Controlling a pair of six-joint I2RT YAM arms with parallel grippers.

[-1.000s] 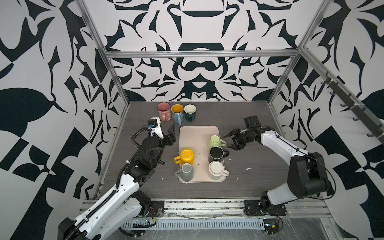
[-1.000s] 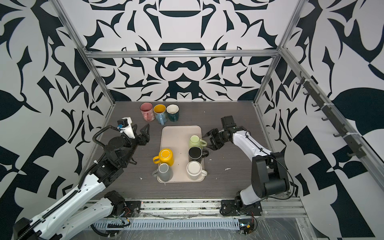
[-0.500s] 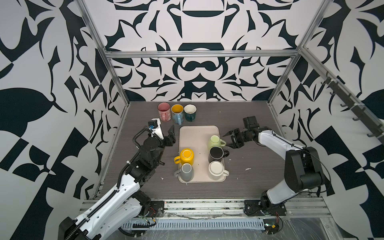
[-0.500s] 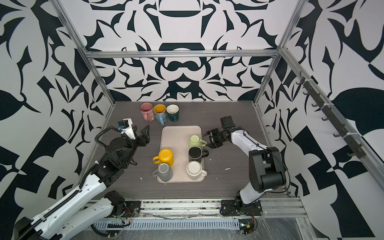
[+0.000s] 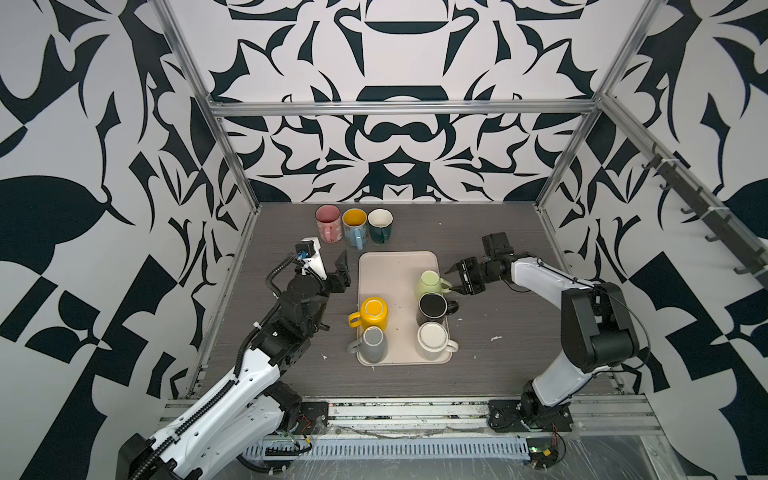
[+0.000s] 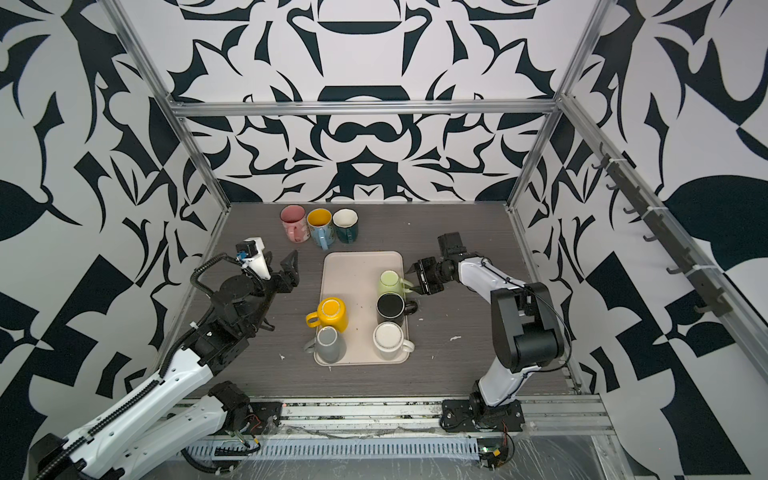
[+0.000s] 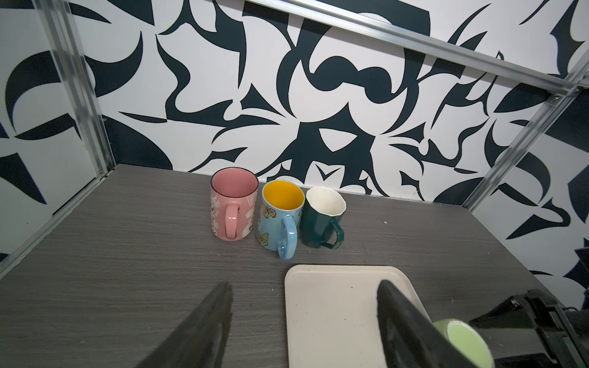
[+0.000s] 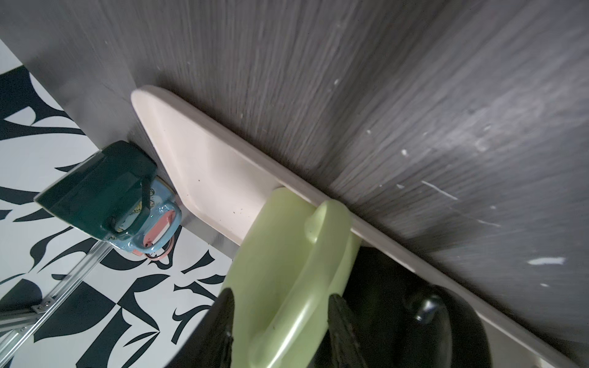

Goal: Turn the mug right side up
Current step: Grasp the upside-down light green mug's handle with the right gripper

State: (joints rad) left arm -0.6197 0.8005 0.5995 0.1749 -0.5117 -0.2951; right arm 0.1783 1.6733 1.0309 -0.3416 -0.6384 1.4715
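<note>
Right wrist: right gripper point(image 8: 280, 298) unclenched astride green mug's handle point(image 8: 318, 248), black mug point(image 8: 376, 302) beside; left gripper point(image 7: 302, 286) released.

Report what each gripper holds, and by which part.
Nothing in the left gripper. The right gripper has its jaws astride the handle of the green mug, a gap showing; not clamped yet.

A pink mug point(image 5: 327, 222), a blue butterfly mug point(image 5: 355, 232) with a yellow inside and a dark green mug point(image 5: 380, 230) stand upright side by side at the back of the grey wood-grain worktop point(image 5: 498, 232), handles facing forward. A cream tray point(image 5: 390, 274) lies near them. Black-and-white patterned walls point(image 5: 395, 137) and an aluminium frame point(image 5: 399, 109) enclose the scene.
</note>
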